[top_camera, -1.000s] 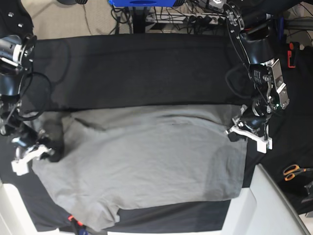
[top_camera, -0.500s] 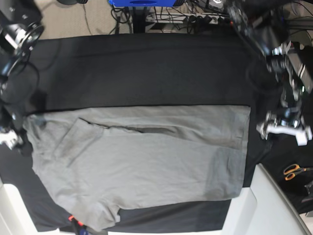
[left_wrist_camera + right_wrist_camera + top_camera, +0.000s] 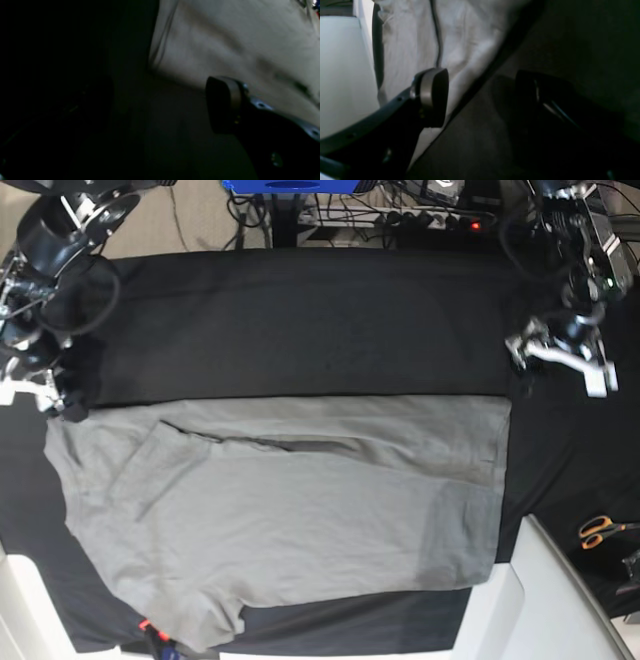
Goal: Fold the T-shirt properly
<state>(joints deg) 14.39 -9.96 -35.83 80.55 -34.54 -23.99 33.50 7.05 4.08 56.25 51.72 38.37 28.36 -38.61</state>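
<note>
The grey T-shirt (image 3: 280,510) lies flat on the black cloth (image 3: 300,320), its far edge straight, with a sleeve at the near left. My left gripper (image 3: 560,360) hovers open beyond the shirt's far right corner; the left wrist view shows one finger (image 3: 222,105) over black cloth beside the T-shirt's edge (image 3: 225,37). Off the shirt's far left corner my right gripper (image 3: 35,395) is open. In the right wrist view its fingers (image 3: 432,97) stand wide apart, with nothing held, straddling the T-shirt's border (image 3: 460,37).
Orange-handled scissors (image 3: 600,530) lie at the right on the black cloth. White surfaces show at the near right (image 3: 560,600) and near left (image 3: 20,610). A blue object (image 3: 290,185) and cables sit beyond the table's far edge.
Both grippers pulled the shirt's far corners outward, opened and let go, then moved away toward the far side. The shirt's far edge now lies straight and flat.
</note>
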